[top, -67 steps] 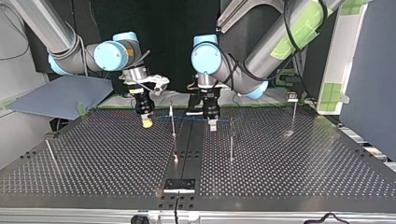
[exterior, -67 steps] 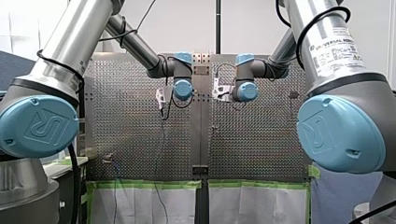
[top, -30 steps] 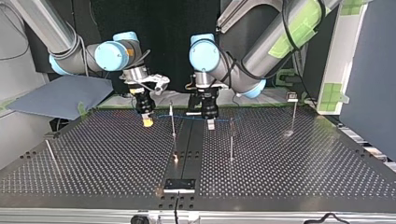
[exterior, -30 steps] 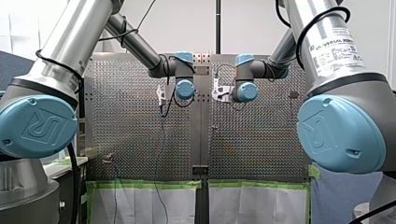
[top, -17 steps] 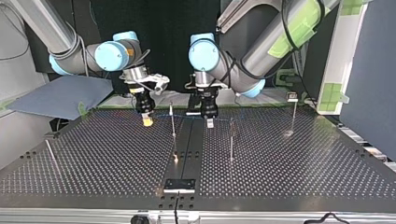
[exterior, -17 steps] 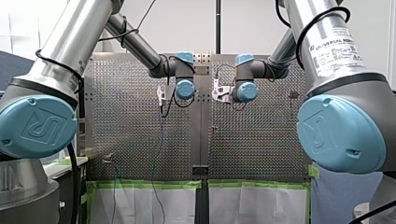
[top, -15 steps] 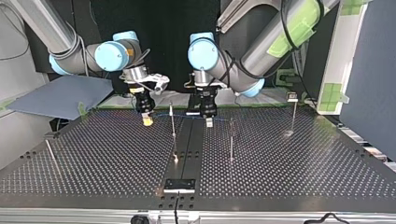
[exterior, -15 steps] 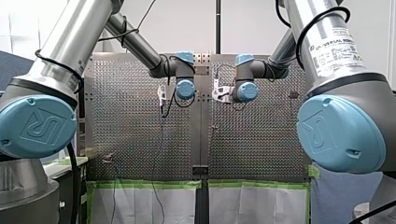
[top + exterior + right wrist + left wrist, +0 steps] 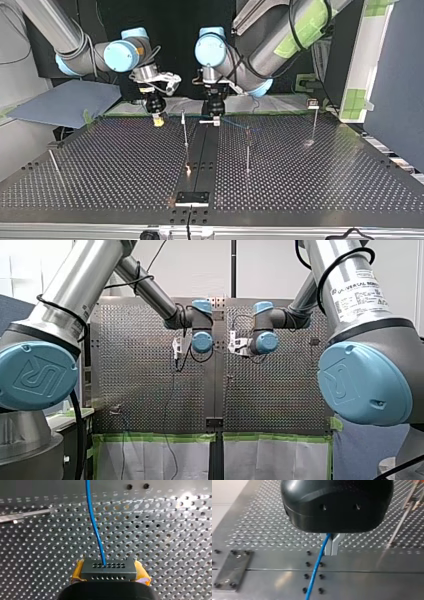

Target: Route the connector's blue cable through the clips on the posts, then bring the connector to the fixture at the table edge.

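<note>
Perforated metal covers the counter [image 9: 325, 175], with a dark strip [image 9: 202, 155] down its middle. My left claw [image 9: 332, 553], black with metal fingers [image 9: 335, 543], is nearly closed and pinches the blue cable [image 9: 317, 565], which runs on from the fingers above the counter. My right claw [image 9: 109, 577] clamps the connector [image 9: 108, 568] between its yellow pads [image 9: 78, 572]; the cable leaves the middle of the connector's face and runs ahead over the holes.

From across the counter, both claws hang in the upper middle of the frame, low over the surface. My right claw is to the left of my left one, and they are apart. A thin post [image 9: 184, 130] stands between them, nearer the camera. A second post [image 9: 247, 150] stands to the right of my left claw, and the cable shows faintly from that claw toward its top. A third post [image 9: 314, 122] stands at the far right. A black plate [image 9: 192, 198] lies at the bottom middle, at the counter's edge.
</note>
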{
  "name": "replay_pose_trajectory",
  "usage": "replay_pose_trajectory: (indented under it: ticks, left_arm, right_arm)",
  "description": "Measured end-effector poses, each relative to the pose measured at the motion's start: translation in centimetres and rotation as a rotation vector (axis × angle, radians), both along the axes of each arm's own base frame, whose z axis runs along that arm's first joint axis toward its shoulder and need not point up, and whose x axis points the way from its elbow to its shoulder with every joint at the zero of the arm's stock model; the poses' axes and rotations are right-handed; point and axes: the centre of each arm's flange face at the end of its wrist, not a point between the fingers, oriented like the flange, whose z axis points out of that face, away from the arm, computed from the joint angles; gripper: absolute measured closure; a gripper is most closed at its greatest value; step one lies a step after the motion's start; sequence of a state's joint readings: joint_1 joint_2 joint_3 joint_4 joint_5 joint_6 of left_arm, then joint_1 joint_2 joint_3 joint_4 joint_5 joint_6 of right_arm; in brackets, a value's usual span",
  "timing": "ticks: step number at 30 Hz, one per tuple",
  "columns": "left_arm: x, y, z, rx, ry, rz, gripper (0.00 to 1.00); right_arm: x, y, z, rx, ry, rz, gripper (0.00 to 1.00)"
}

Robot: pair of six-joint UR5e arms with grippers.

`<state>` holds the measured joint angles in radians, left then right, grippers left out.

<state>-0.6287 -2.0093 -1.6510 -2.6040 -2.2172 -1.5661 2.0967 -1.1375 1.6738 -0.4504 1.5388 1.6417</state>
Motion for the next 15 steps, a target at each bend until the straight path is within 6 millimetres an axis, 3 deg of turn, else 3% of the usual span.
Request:
replay_pose_trajectory:
  ticks: [15]
  left_arm:
    - [-2.4,0.2,-3.7,0.019,0.017,-0.023,1.0]
  right_arm:
    - [-1.1,1.7,-2.8,0.042,0.029,-0.012,1.0]
